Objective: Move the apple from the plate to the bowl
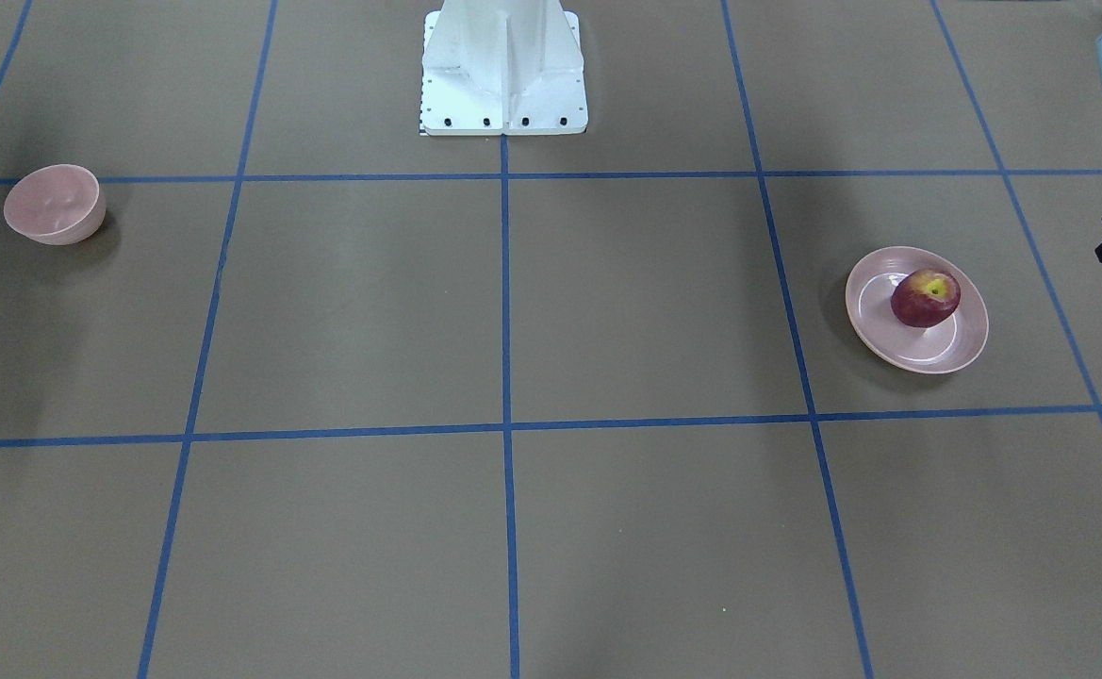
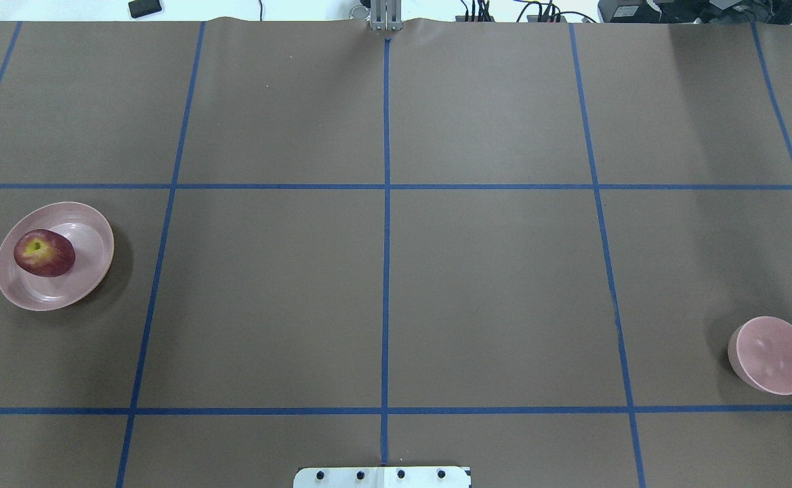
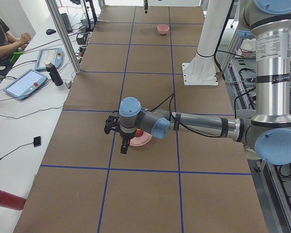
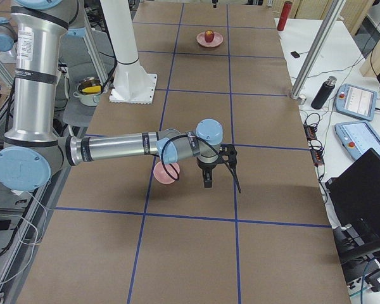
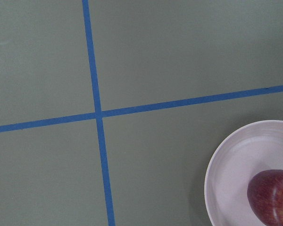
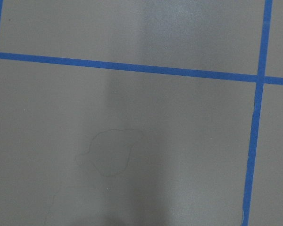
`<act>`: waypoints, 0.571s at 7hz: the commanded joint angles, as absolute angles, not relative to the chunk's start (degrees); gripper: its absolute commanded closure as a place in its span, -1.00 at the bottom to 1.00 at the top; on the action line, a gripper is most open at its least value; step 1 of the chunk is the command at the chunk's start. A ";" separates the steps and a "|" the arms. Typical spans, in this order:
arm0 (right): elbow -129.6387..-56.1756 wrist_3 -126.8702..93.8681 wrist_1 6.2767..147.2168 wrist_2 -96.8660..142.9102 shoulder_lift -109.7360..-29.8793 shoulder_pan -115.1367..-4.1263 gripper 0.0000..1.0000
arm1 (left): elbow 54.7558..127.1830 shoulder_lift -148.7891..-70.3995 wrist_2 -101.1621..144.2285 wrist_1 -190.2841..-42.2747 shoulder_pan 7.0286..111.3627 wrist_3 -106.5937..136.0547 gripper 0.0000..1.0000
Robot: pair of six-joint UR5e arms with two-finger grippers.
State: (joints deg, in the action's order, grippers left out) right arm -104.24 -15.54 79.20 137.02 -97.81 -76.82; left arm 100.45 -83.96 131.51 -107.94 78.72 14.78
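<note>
The dark red apple with a yellow stem patch lies on the wide pale pink plate at the table's left end; both also show in the overhead view, the apple on the plate. The left wrist view shows the plate and apple at its lower right. The small deep pink bowl stands empty at the right end. My left gripper hovers beside the plate; my right gripper hovers beside the bowl. I cannot tell if either is open.
The white robot base stands at the table's middle rear. Blue tape lines grid the brown table. Metal posts, tablets, a bottle and a seated operator are along the far side.
</note>
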 commanded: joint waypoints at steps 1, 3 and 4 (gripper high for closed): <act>-104.24 -15.73 79.28 137.28 -97.13 -76.73 -1.00 | 100.46 -84.02 131.84 -108.19 78.66 14.94 -0.95; -103.62 -15.30 79.02 138.24 -96.59 -76.82 -1.00 | 100.55 -84.55 131.92 -108.19 78.66 14.51 -0.95; -102.93 -15.29 76.84 138.77 -97.03 -76.82 -1.00 | 100.55 -84.64 131.92 -108.19 78.66 14.33 -0.95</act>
State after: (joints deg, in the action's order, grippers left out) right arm -103.42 -15.50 78.58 138.03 -96.82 -76.78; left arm 100.51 -84.39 131.88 -108.18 78.67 14.59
